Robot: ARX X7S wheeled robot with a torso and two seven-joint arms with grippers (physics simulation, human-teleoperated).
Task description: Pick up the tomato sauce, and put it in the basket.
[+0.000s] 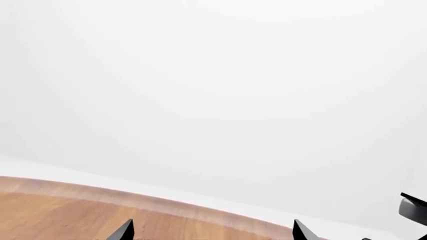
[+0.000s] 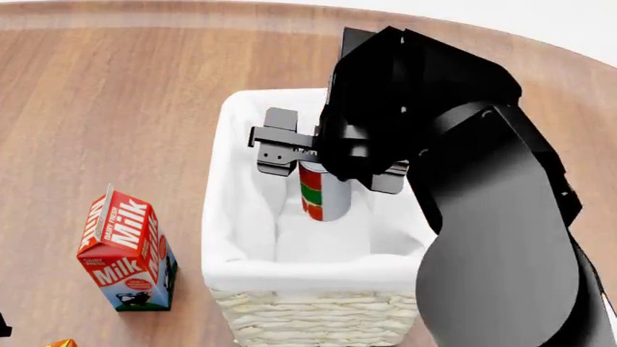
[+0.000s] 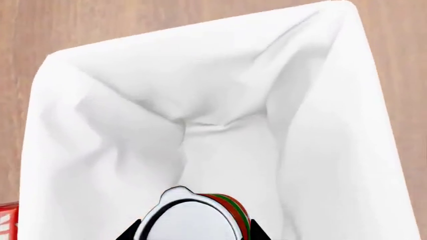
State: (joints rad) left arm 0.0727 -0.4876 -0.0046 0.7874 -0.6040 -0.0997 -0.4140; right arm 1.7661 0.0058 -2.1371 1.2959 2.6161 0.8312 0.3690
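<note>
Right gripper (image 2: pixel 323 155) clamped on the tomato sauce (image 2: pixel 323 191), jaws pinching the top of the can from both sides. Can hanging upright inside the basket (image 2: pixel 318 314), down between the cloth-lined walls, roughly mid-basket. Can't tell if the bottom is touching the lining or just above it. From the right wrist view, silver top and red-green label of the can (image 3: pixel 193 217) right up against the camera, white cloth folds spread out below it.

Left gripper (image 1: pixel 213 232) barely in frame in the left wrist view, only two black fingertips (image 1: pixel 123 231) showing, set well apart, nothing between them, so open. Pointed out past the worktop (image 1: pixel 60 215) edge at plain white background.

Milk carton (image 2: pixel 126 253) standing upright on the wood just beside the basket's left side.
</note>
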